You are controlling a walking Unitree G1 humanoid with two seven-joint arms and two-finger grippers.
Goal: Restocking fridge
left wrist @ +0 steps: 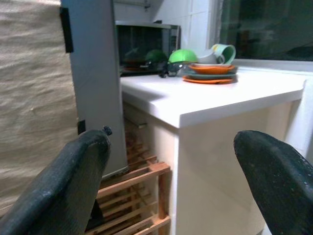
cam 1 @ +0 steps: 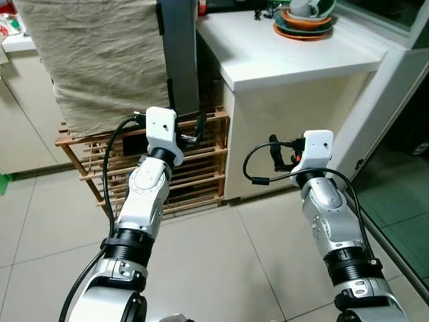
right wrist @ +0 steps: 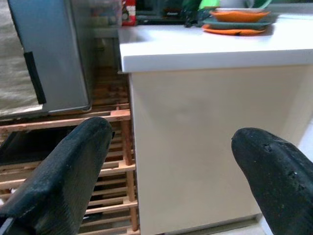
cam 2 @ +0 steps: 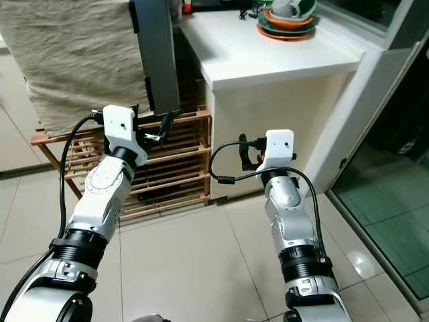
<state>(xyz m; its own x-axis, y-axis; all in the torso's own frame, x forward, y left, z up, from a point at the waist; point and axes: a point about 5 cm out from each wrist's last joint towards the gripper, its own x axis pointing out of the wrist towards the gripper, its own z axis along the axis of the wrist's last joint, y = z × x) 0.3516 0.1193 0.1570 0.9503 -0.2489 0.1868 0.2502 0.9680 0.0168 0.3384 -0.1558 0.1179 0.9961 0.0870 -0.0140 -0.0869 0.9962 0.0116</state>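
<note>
The fridge point(cam 1: 177, 54), a tall grey cabinet, is seen at about 11 o'clock in the head views, standing on a slatted wooden rack point(cam 1: 201, 168) and partly draped with a beige cloth point(cam 1: 100, 60). No goods to be stocked are held or can be made out.

The left end effector point(left wrist: 171, 186) is raised before the rack, just below the fridge's lower corner; in its wrist view the two fingers point(left wrist: 63, 186) are spread wide with nothing between them. The right end effector point(right wrist: 171, 181) is held at about 2 o'clock, facing the pale side of the white bench point(cam 1: 281, 54), and is likewise wide open and empty.

The fridge door is judged stiff and fairly heavy, with a smooth, probably slippery metal skin; a hold is best sought at its dark vertical edge strip point(cam 1: 161, 20) or at the door's free edge, not on the flat face. Which way the door swings cannot be told.

Room is tight: the bench corner stands just beside the fridge at 12 o'clock, and the rack's protruding slats lie near the left fingers. A stack of plates point(cam 1: 303, 25) sits at 1 o'clock on the bench, well apart from both arms but fragile. Open tiled floor point(cam 1: 221, 268) lies between the arms.
</note>
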